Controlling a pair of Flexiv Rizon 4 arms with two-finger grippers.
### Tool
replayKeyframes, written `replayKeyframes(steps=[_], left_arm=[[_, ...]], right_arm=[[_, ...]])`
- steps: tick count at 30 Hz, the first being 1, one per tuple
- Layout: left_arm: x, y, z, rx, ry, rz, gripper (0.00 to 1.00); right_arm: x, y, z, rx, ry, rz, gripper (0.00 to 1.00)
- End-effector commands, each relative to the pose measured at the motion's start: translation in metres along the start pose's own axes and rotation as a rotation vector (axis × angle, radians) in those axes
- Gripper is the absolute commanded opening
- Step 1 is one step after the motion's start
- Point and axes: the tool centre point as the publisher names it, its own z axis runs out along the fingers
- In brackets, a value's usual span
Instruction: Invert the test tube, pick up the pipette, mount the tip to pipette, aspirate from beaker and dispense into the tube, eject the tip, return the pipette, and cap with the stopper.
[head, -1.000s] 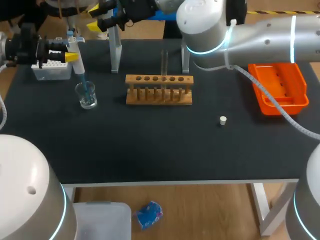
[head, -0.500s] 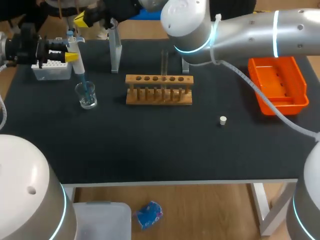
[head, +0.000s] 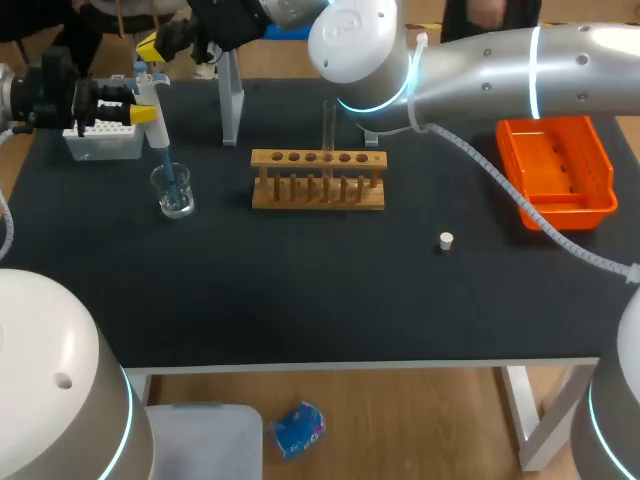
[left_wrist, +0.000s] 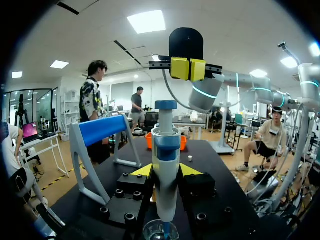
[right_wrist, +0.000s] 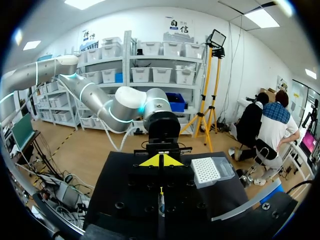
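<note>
Pipette (head: 158, 135), clamped upright in the left gripper (left_wrist: 165, 171), dips its lower end into the beaker (head: 174, 193) at 9 o'clock from the rack (head: 318, 180), while the right gripper (right_wrist: 160, 160), fingers pressed together on nothing, hangs at its 12 o'clock.

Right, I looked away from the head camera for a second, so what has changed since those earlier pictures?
The right arm has swung further left across the back of the table, carrying its shut right gripper toward the top of the pipette. The left gripper stays shut on the pipette, which dips into the beaker. The rack, test tube, stopper and orange tray have not moved.
</note>
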Motion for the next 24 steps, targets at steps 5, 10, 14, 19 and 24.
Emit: replayKeyframes(steps=[5,10,14,19,24], left_arm=[[-0.001,0.000,-0.001,0.001,0.004,0.001,0.00],[-0.001,0.000,-0.001,0.001,0.004,0.001,0.00],[-0.001,0.000,-0.001,0.001,0.004,0.001,0.00],[-0.001,0.000,-0.001,0.001,0.004,0.001,0.00],[-0.001,0.000,-0.001,0.001,0.004,0.001,0.00]], right_arm=[[-0.001,-0.004,0.005,0.007,0.006,0.009,0.00],[-0.003,-0.007,0.009,0.010,0.012,0.016,0.00],[-0.004,-0.008,0.010,0.010,0.015,0.020,0.00],[-0.007,-0.010,0.013,0.004,0.020,0.025,0.00],[-0.010,-0.010,0.015,0.002,0.024,0.025,0.00]])
